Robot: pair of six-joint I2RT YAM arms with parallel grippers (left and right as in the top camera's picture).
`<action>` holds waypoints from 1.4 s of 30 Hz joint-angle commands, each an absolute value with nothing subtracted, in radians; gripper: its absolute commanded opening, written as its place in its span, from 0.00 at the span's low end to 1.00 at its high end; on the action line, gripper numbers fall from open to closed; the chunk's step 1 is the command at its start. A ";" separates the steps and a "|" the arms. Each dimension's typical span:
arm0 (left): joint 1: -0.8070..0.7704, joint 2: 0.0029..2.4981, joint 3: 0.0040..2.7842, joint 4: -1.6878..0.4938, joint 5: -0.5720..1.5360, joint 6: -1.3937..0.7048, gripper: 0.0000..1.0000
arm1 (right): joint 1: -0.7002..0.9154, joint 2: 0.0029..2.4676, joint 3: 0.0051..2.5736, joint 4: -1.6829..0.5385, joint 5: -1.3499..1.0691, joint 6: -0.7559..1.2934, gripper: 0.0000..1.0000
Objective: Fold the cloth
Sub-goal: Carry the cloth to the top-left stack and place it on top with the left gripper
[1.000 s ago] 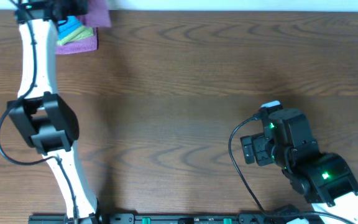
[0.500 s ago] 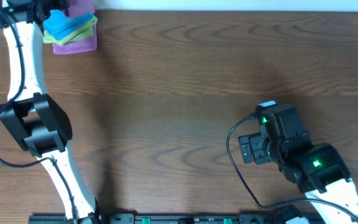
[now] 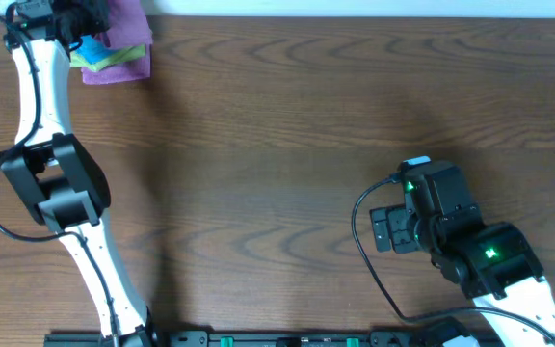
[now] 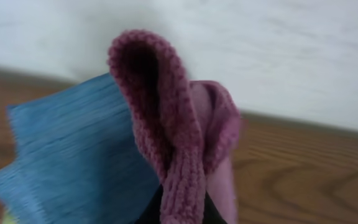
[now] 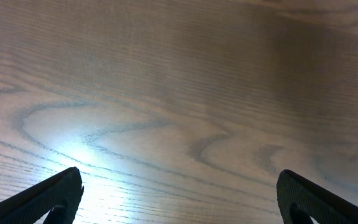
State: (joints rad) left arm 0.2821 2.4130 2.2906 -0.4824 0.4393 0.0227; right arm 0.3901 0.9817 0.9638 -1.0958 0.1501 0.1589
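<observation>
Brown wood-grain tabletop across the whole overhead view, with a pale wall strip along the far edge. White-sleeved left arm reaching from the near edge up to the far-left corner. Black right arm with green lights, low at the near right, well apart from any fabric.

At the far-left corner, a small pile of folded cloths: bright blue folded cloth on top, yellow-green folded cloth under it, a purple layer lowest. Cannot tell whether that layer belongs to the lifted piece.

Soft lilac-purple microfibre cloth raised just above the pile's far side and bunched into a looped fold, with blue fabric just behind it in the left wrist view.

Left gripper clamped tight on that lilac fold, its dark tips barely showing at the bottom of the wrist view. Right gripper spread wide over the wood, gripping nothing, its two black fingertips at the bottom corners of its wrist view.
</observation>
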 commanded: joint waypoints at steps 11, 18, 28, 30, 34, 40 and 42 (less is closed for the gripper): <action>0.323 2.431 2.321 -0.489 0.128 0.016 0.25 | 0.385 0.982 0.957 -1.100 0.157 0.213 0.99; 0.329 2.431 2.321 -0.480 0.078 0.015 0.96 | 0.385 0.982 0.957 -1.100 0.152 0.225 0.99; 0.329 2.431 2.321 -0.494 0.063 -0.002 0.95 | 0.385 0.982 0.957 -1.104 0.149 0.231 0.99; 0.329 2.427 2.322 -0.504 0.072 -0.008 0.96 | 0.385 0.982 0.957 -1.109 0.150 0.231 0.99; 0.315 2.373 2.322 -0.524 0.080 -0.007 0.96 | 0.385 0.982 0.957 -1.110 0.163 0.231 0.99; 0.271 2.174 2.322 -0.657 0.079 -0.006 0.95 | 0.385 0.972 0.973 -1.085 0.263 0.284 0.99; 0.250 2.086 2.322 -0.716 0.079 -0.002 0.95 | 0.385 0.957 0.992 -1.072 0.290 0.284 0.99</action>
State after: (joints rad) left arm 0.2825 2.2719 2.2902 -0.6884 0.0784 -0.0029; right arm 0.3901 0.9798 0.9649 -1.0817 0.2173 0.2489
